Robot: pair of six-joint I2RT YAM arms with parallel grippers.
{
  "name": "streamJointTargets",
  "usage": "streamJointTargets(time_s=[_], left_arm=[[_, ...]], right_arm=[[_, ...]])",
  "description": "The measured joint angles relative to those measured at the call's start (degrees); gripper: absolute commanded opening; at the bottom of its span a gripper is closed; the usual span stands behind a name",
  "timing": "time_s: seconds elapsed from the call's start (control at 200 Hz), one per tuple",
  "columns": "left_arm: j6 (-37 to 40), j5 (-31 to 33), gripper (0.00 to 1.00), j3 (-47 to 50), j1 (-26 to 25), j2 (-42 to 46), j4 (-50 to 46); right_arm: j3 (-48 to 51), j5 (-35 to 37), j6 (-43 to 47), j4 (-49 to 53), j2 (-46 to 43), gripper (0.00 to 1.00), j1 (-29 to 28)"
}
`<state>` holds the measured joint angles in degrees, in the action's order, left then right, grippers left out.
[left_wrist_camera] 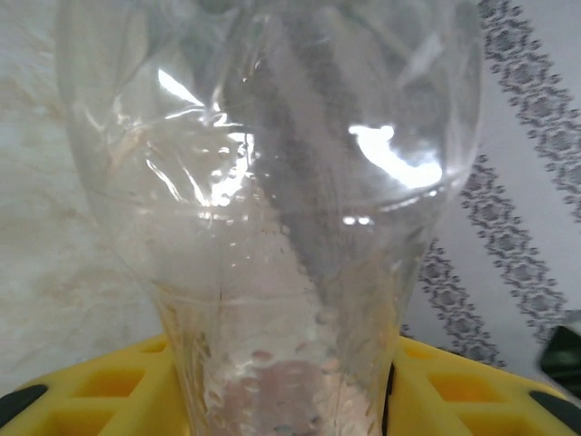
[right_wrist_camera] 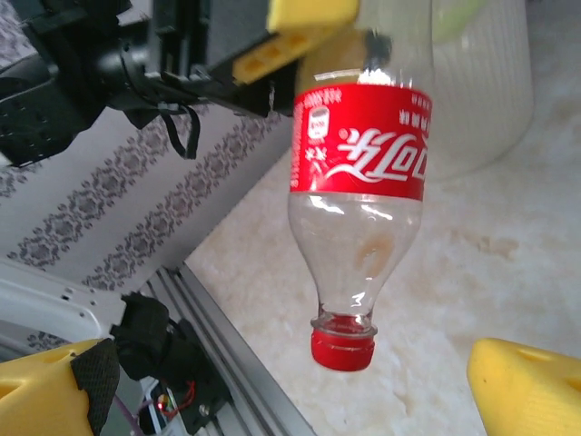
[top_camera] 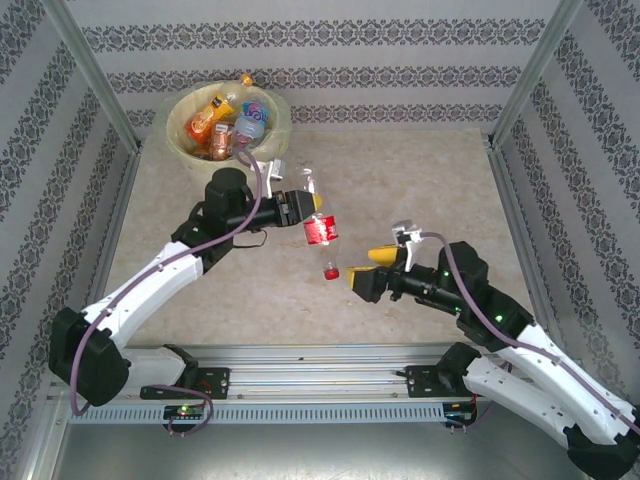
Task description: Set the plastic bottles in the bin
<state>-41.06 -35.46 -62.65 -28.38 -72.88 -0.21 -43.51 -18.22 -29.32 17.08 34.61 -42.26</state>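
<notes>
left gripper (top_camera: 306, 207) clamped tight on a red-label cola bottle (top_camera: 321, 232), hanging cap-down over the table (top_camera: 420, 170), right gripper (top_camera: 366, 268) wide open beside the cap, bin (top_camera: 175, 125) far-left, well apart, other bottles (top_camera: 225, 122) inside

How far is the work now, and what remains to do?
Done: several bottles already lie in the bin. In hand: the left gripper is shut on the red-labelled bottle, hanging cap down above the table; the right gripper is open beside that cap. Left: carry this bottle to the bin and drop it; it looks like the last one outside.
</notes>
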Motion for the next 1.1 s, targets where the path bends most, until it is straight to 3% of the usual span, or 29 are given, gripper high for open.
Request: streamJointTargets(time_s=[0.275, 0.52, 0.769, 1.099], left_arm=[[12.81, 7.26, 0.52, -24.7, 6.95, -0.24, -26.12], [21.07, 15.76, 0.52, -45.4, 17.84, -7.08, -40.0], [28.0, 25.31, 0.52, -61.16, 24.46, -17.99, -47.98], [26.36, 27.04, 0.52, -84.32, 28.13, -34.95, -56.11]], right_arm=[[-9.7, 1.51, 3.3, 3.72, -2.14, 0.98, -0.02], [-11.17, 2.62, 4.68, 6.12, -2.45, 0.98, -0.02], [-11.17, 4.07, 5.38, 8.85, -3.21, 0.98, -0.02], [-11.17, 5.2, 5.38, 10.16, -3.45, 0.98, 0.0]])
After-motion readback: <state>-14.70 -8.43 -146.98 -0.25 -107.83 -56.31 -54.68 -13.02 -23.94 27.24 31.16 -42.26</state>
